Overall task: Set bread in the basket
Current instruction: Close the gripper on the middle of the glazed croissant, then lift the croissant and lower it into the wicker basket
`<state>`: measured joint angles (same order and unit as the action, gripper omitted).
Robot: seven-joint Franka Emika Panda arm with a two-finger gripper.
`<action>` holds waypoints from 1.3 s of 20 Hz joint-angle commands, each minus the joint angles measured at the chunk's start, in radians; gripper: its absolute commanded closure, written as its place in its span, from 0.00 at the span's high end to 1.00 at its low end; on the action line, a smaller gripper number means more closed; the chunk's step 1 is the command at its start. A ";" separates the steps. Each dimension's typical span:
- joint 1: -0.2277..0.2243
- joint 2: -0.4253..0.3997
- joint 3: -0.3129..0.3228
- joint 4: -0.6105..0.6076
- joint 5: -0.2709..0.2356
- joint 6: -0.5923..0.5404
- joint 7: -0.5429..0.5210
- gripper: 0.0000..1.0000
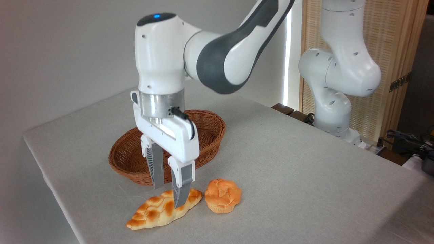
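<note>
The bread (152,211), a braided golden loaf with toasted patches, lies on the table in front of the basket (122,162), an oval brown wicker basket with nothing visible inside. My gripper (168,197) points straight down over the loaf's right end and is open. The near finger (179,189) overlaps the loaf's front side, its tip low against the crust. The far finger (157,169) stands behind the loaf, its tip just above the table near the basket's front wall. The loaf still rests flat on the cloth.
A small round orange muffin-shaped bun (222,195) sits just right of the loaf's right end, close to the near finger. The table's front-left edge (67,217) runs near the loaf. The arm's base (332,115) stands at the back right, with cables beyond.
</note>
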<state>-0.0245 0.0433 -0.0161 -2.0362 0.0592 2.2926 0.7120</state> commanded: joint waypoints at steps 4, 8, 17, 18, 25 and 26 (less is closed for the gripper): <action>-0.006 0.017 -0.018 -0.061 0.016 0.087 -0.017 1.00; -0.008 0.020 -0.021 -0.073 0.016 0.087 0.016 0.53; -0.006 0.020 -0.019 -0.081 0.016 0.087 0.040 0.32; -0.006 0.020 -0.019 -0.081 0.017 0.087 0.041 0.32; 0.000 -0.037 0.005 -0.012 0.016 0.074 0.040 0.35; 0.000 -0.051 0.027 0.016 0.016 0.065 0.037 0.35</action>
<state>-0.0289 0.0502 -0.0280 -2.0782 0.0648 2.3669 0.7442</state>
